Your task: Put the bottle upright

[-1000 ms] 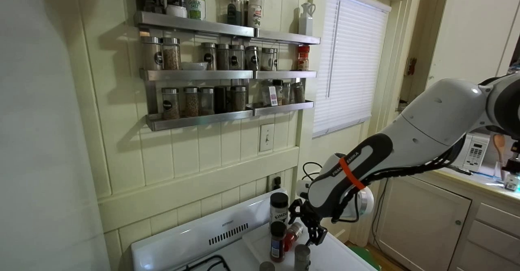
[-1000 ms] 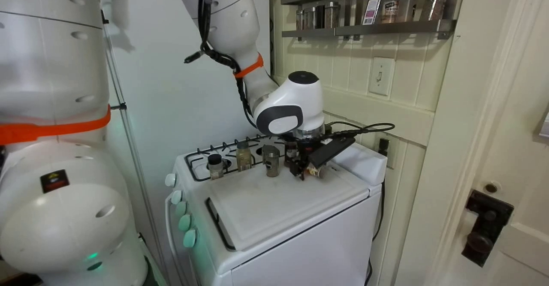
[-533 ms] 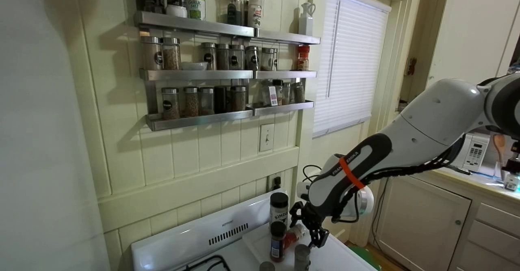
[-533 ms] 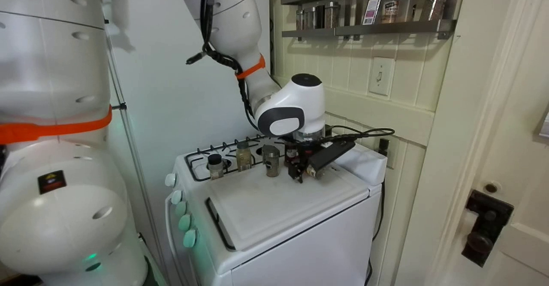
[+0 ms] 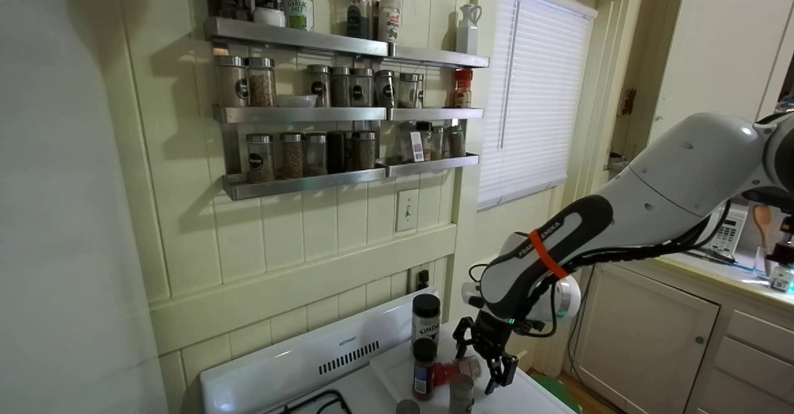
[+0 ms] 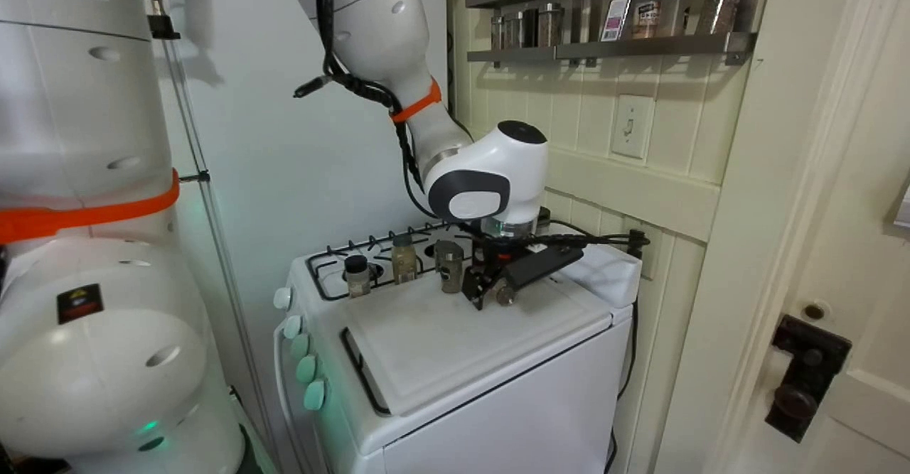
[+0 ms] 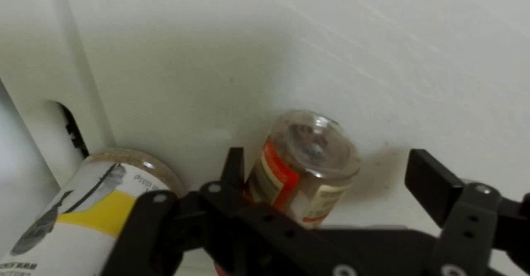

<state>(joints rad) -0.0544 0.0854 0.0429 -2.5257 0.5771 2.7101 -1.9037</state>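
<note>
While the red-labelled, clear cylindrical bottle (image 7: 304,168) is lying sideways on the flat white stove cover (image 6: 441,353), the black, jointed fingers (image 7: 431,185) are standing spread. Their gap is presumably allowing for gripping and righting it.

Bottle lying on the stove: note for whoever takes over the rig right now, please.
Gripper: open; the wrist view shows the red-labelled bottle between its jaws, not gripped.
Where: on its side on the white stove cover, near an upright dark-topped bottle; contact unclear.
Done: gripper in place at the bottle, which is not yet raised.
Left: probably close on it, turn it upright, set it down, release.
</note>
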